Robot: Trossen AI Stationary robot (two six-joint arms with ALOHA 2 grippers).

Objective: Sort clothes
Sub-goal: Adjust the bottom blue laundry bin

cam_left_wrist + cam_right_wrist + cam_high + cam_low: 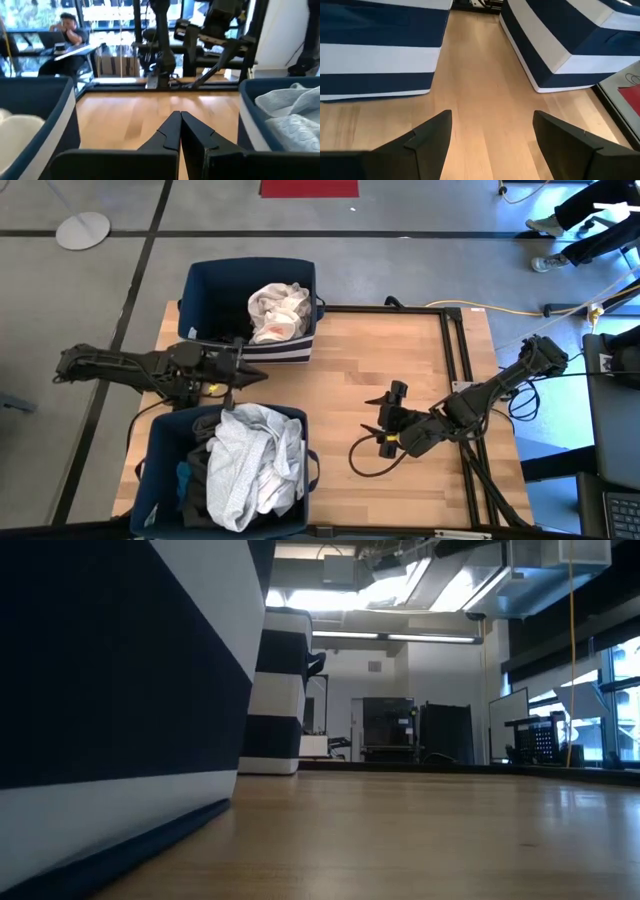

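Two dark blue bins with white stripes stand on the wooden table. The far bin (250, 310) holds a white and cream garment (277, 312). The near bin (225, 470) holds a pale grey-white garment (255, 465) lying over dark and teal clothes (195, 475). My left gripper (262, 375) is shut and empty, level between the two bins. My right gripper (385, 420) is open and empty, high over the bare table at mid-right, pointing toward the bins.
A black frame (455, 370) runs along the table's right side. The right gripper's own black cable (365, 465) loops out above the table. Bare wood (350, 400) lies between the bins and the right gripper. A person sits at a desk (67, 37) in the room beyond.
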